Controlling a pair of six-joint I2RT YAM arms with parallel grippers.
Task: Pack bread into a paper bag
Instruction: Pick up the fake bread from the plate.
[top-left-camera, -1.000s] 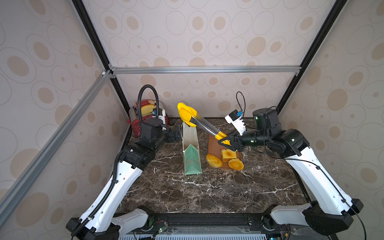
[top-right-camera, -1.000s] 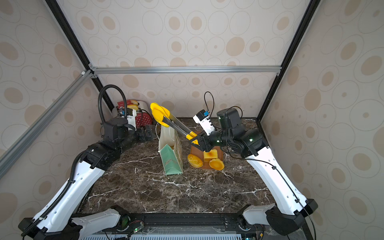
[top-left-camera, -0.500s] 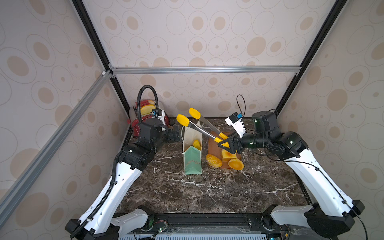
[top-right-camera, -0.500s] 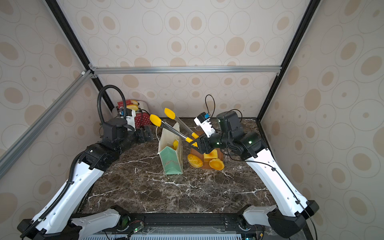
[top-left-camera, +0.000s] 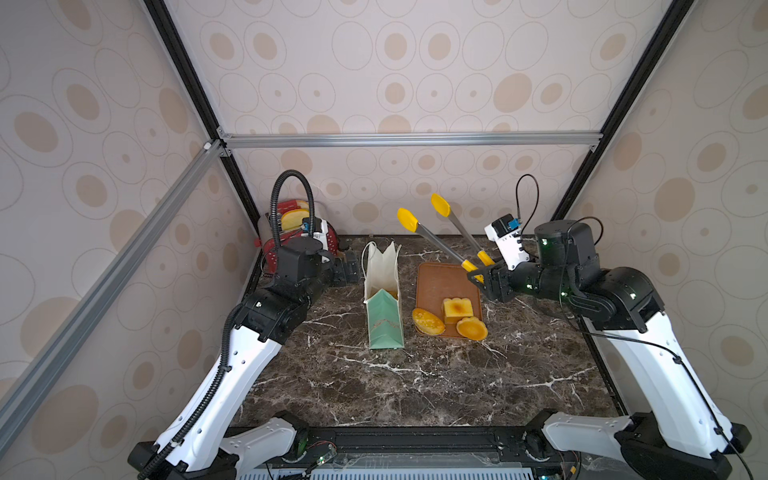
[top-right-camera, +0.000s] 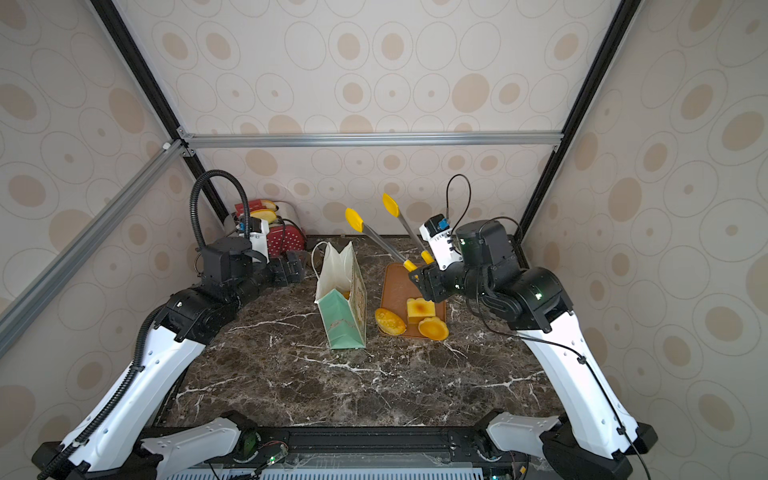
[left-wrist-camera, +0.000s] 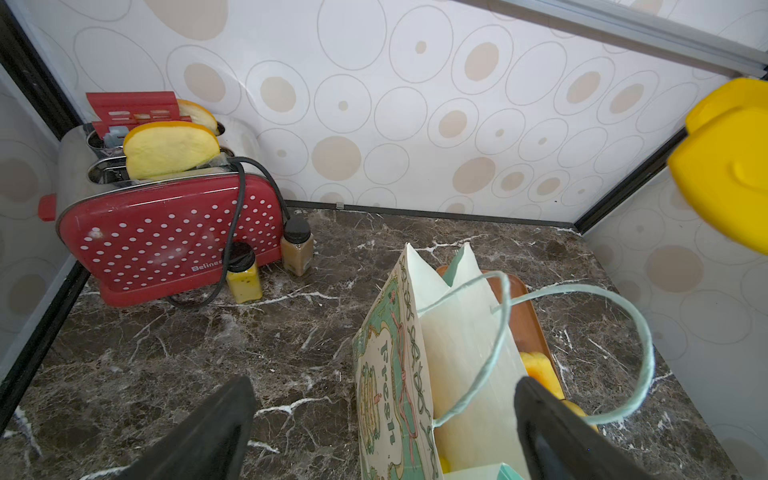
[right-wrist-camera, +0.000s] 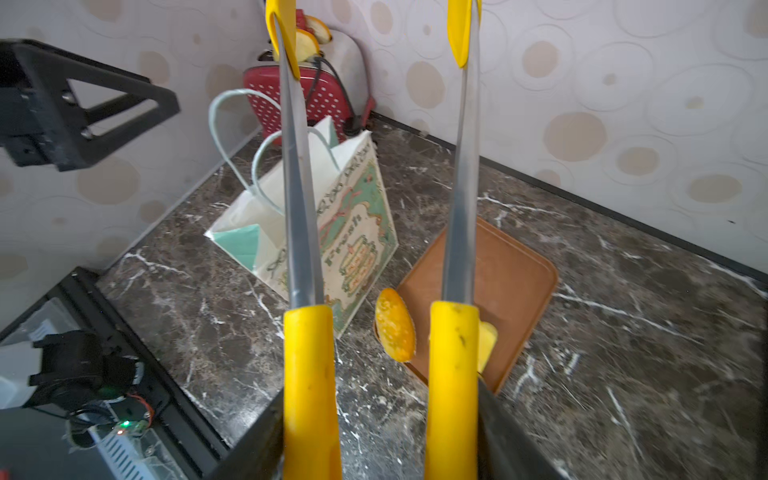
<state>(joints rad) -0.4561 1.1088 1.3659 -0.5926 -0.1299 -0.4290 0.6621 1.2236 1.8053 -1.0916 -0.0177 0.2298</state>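
Tongs (top-left-camera: 438, 243) had sprung apart and lifted right of the paper bag (top-left-camera: 384, 320), a bun (top-left-camera: 391, 293) now inside it. At centre-left, the left gripper (top-left-camera: 347, 270) gaped empty beside the bag. Three bread (top-left-camera: 457, 309) pieces lay on the centre tray (top-left-camera: 440, 278); the right gripper (top-left-camera: 482, 276) grasped the tongs' handles.

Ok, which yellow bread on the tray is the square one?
The blocky loaf, with flat sides and corners; the oval bun and the round tart beside it are rounded.

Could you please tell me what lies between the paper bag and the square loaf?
An oval bun lies between the paper bag and the square loaf, overhanging the brown tray's edge; both top views show it.
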